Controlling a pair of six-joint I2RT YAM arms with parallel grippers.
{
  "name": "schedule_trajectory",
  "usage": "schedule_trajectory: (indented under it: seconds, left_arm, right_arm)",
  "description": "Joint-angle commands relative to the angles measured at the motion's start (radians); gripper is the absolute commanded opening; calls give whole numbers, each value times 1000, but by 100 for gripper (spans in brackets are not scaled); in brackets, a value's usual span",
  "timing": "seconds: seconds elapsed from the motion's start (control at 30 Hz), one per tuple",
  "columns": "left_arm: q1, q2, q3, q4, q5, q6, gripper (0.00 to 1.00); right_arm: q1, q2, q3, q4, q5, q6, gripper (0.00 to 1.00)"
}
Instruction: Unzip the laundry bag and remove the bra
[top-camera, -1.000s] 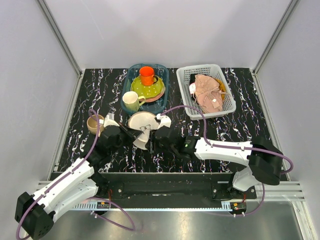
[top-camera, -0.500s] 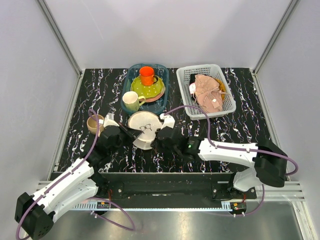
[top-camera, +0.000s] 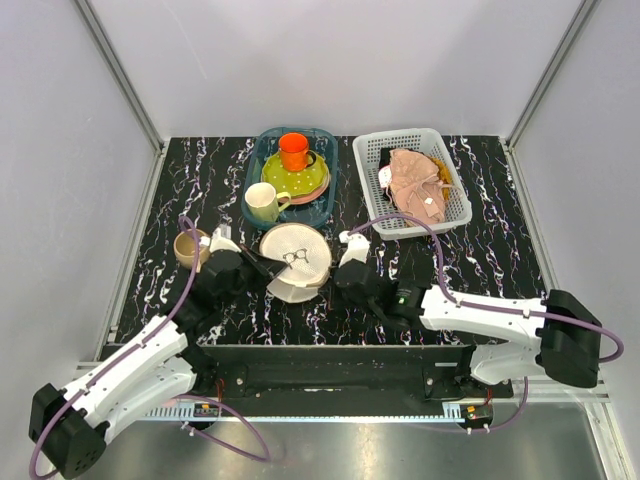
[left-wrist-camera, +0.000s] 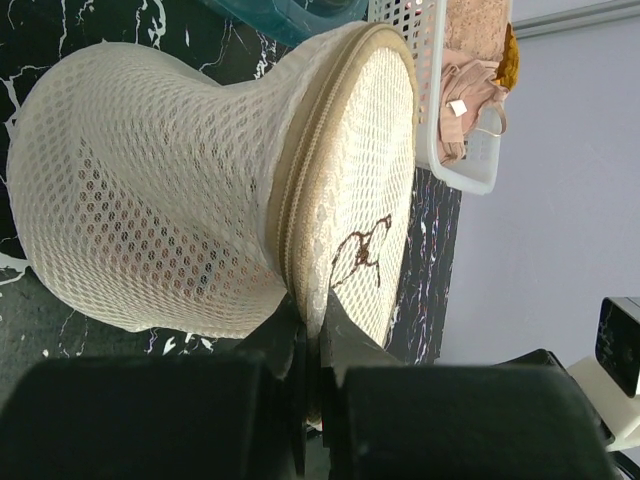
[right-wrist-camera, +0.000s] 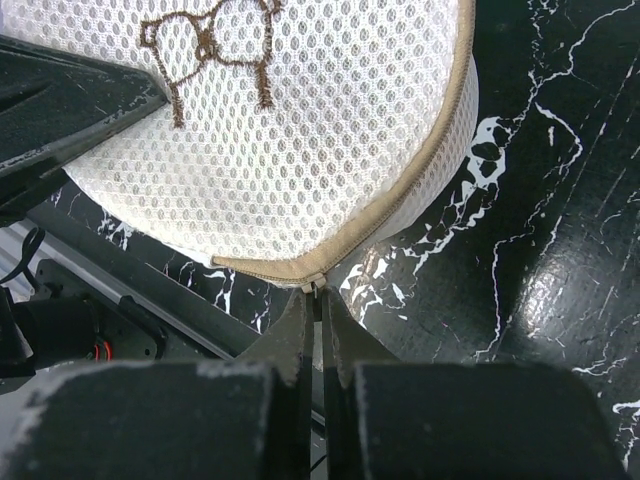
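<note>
1. At the centre of the top view, the laundry bag (top-camera: 296, 256) lies tilted on the dark marbled table (top-camera: 480, 255) between the two arms. Its round printed face is turned upward.
2. Left gripper (left-wrist-camera: 312, 338): at the bottom of the left wrist view, the jaws are pressed together on the rim of the printed face. The zip (left-wrist-camera: 288, 200) runs closed along the tan band just above them.
3. Right gripper (right-wrist-camera: 316, 302): at the lower middle of the right wrist view, the jaws are pressed together and appear to pinch the small tab (right-wrist-camera: 314, 283) at the bag's lower edge.
4. Bra: it cannot be made out through the mesh in any view. Because no gap shows in the zip, it is judged to be inside the bag.
5. Risk, slip: the tab is small and is held only at the fingertips. A pull away from the line of the zip could draw it out of the jaws.
6. Risk, drag: the left hold is a thin fold of soft mesh. If it gives way, the whole bag would probably follow the right arm and the zip would not open.
7. Risk, jam: the zip curves round the rim. A straight pull could bunch the mesh into the slider or tip the bag toward the white basket (top-camera: 452, 214) at upper right.
</note>
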Motion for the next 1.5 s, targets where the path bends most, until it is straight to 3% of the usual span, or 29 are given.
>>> schedule_trajectory:
  seconds: [0.0,0.27,0.6,0.67,0.7,0.8,0.83,0.93,1.0,1.1,1.3,1.47]
  left_arm:
    - [9,7,59,34,-40,34,0]
    - [9,87,94,63,16,108,0]
    - [10,366,271,89,151,276,0]
    - [10,400,324,63,174,298,11]
    - [9,432,340,55,186,319,31]
    - [9,451,371,42,230,344,56]
    - [10,446,372,39,237,344,72]
    - [10,410,366,17,240,342,88]
    - [10,383,352,2,237,327,95]
    - [10,325,322,-11,247,295,97]
    - [-7,244,181,63,293,136,95]
    - [-51,265,127,144,273,85,91]
  right_arm:
    - [-5,-47,-33,-81,81,-17,0]
    - [-8,-88,-77,-115,97,2,0]
    - [-6,-125,-60,-126,37,5,0]
    - [-6,-124,-60,-121,34,5,0]
    - [-6,-122,-60,-114,32,5,0]
    - [-6,-105,-56,-105,29,5,0]
    - [-8,-99,-53,-101,31,6,0]
    - [-8,-88,-48,-86,35,19,0]
    - [-8,-85,-46,-71,34,22,0]
    - [-8,-68,-36,-60,31,25,0]
    - [-8,-49,-27,-45,22,19,0]
    - [-8,-44,-25,-43,14,22,0]
